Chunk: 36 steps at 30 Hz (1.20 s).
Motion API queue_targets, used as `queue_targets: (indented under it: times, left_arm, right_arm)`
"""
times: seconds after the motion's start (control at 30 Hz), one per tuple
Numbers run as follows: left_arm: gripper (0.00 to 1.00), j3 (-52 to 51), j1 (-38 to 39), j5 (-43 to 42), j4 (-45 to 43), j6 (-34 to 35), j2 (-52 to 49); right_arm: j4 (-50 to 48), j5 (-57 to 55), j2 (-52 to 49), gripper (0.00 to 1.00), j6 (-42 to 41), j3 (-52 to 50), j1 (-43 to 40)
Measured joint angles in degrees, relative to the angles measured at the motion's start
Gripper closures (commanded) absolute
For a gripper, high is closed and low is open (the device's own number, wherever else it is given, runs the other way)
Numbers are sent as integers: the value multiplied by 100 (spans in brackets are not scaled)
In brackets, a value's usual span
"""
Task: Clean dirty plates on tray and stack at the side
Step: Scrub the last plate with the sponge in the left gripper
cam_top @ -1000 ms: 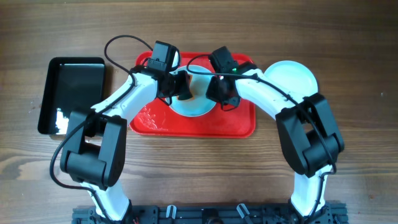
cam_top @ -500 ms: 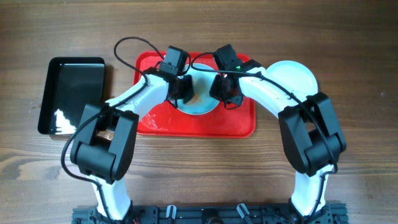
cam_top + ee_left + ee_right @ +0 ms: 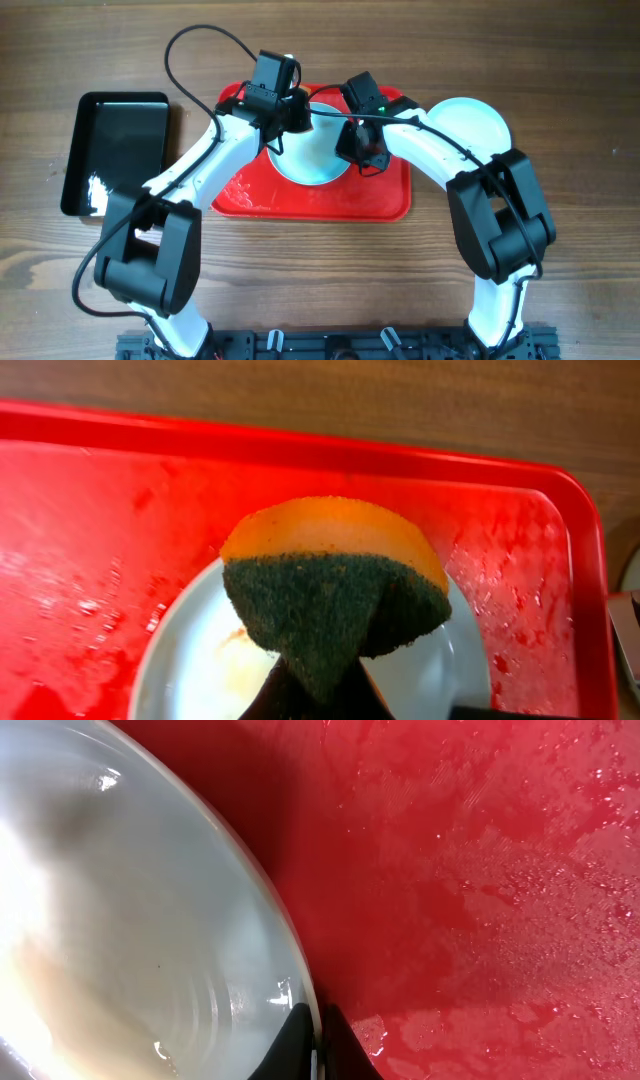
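Note:
A pale-blue plate [image 3: 312,152] sits on the red tray [image 3: 385,200]. In the left wrist view the plate [image 3: 200,670] shows an orange smear. My left gripper [image 3: 283,118] is shut on a sponge [image 3: 335,585] with an orange back and dark green scouring face, held just above the plate's far rim. My right gripper [image 3: 352,142] is shut on the plate's right rim [image 3: 300,990]. Clean white plates [image 3: 470,125] lie on the table to the right of the tray; I cannot tell how many.
A black glossy tray [image 3: 118,150] lies on the wooden table at the left. The red tray's surface [image 3: 480,870] is wet with droplets. A black cable [image 3: 195,60] loops behind the left arm.
My left gripper with the sponge has moved across the plate, first toward its centre and then back toward the far rim. The right gripper keeps its hold on the plate's rim.

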<state>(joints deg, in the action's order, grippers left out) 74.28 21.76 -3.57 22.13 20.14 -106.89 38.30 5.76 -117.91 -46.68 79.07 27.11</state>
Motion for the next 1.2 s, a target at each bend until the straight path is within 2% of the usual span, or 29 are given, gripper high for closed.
queue_targets:
  times: [0.2,0.33,0.4,0.53,0.73,0.83,0.93,1.0,1.2]
  left_arm:
    - [96,-2,0,-772,-433,431,-946]
    - [96,35,-24,-946,-466,627,-1121]
    - [96,85,-57,-748,-317,662,-1130]
    - [96,243,-267,505,337,699,-1095]
    - [96,245,-452,721,896,529,-942]
    - [96,87,-483,791,1115,501,-444]
    - [96,83,-459,568,1110,498,267]
    - [96,83,-247,389,1095,503,319]
    - [96,81,245,-278,649,682,-610]
  right_arm:
    - [-2,42,0,96,2,0,-17]
    - [0,42,0,96,2,0,-17]
    - [0,42,0,96,2,0,-17]
    - [-26,52,0,96,48,0,-17]
    - [-170,289,-24,96,131,2,61]
    - [-59,267,-22,96,129,2,42]
    - [-13,256,-22,96,129,2,-22]
    - [-13,258,-22,96,129,2,-22]
    - [-11,260,-22,96,129,2,-22]
